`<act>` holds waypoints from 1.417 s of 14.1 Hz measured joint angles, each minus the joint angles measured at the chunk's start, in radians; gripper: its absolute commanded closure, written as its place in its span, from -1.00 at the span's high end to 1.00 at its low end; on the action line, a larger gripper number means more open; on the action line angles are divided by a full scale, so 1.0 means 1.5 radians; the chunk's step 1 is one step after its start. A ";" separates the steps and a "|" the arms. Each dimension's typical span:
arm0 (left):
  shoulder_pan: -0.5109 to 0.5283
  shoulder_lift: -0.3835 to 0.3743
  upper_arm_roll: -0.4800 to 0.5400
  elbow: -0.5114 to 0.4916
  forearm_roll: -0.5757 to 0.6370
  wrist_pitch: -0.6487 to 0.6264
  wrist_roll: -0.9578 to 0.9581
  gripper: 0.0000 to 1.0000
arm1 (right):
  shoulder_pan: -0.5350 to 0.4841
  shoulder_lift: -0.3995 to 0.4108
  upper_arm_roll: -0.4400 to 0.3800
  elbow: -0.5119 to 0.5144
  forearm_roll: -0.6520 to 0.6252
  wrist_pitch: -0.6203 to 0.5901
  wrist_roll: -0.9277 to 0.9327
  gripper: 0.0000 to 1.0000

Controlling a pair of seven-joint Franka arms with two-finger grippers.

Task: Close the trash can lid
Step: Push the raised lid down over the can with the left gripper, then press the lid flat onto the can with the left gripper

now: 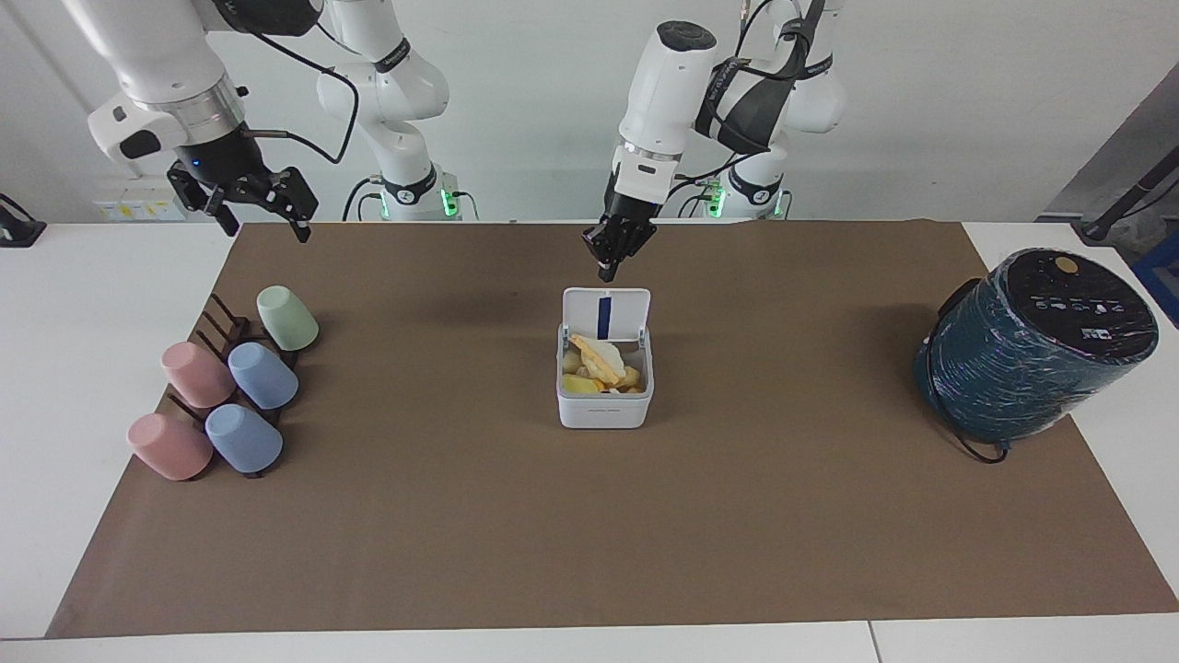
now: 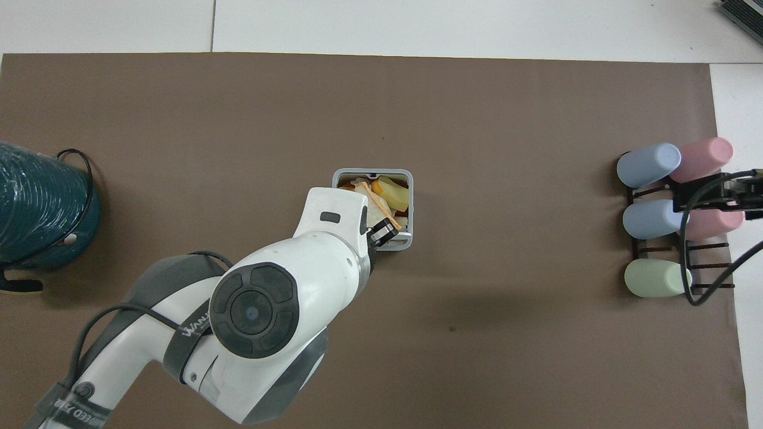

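Going left to right across the facing view, the right hand (image 1: 262,214) waits in the air over the corner of the brown mat (image 1: 461,516) at the right arm's end of the bench (image 1: 55,368), its fingers spread and holding nothing. Below it a dark rack (image 1: 226,331) carries five cups (image 1: 262,375) standing upside down, probably parked there to keep the middle free.

At the centre of the mat stands the trash can (image 1: 604,405), a small white square box filled with yellow and orange scraps. Its lid (image 1: 606,316) stands upright on a hinge along the edge nearest the robots, its blue-striped underside facing away from them, so the can is fully open.

The left hand (image 1: 609,268) hangs just above the lid's top edge, on the robots' side of it and not touching. Its fingers look pressed together into one narrow tip, probably so it can push. From there, a forward and downward nudge on the lid's back should swing it shut.

Toward the left arm's end stands a large dark teal cylinder (image 1: 1032,345), upright, well apart from the can.
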 measured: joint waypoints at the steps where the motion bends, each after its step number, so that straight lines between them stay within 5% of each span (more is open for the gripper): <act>1: 0.000 0.008 0.004 0.000 0.000 0.010 0.000 -1.00 | 0.000 0.000 0.000 0.000 0.000 0.000 0.000 1.00; 20: 0.054 0.126 0.013 0.013 0.000 0.245 -0.003 -1.00 | 0.000 0.000 0.000 0.000 0.000 0.000 0.000 1.00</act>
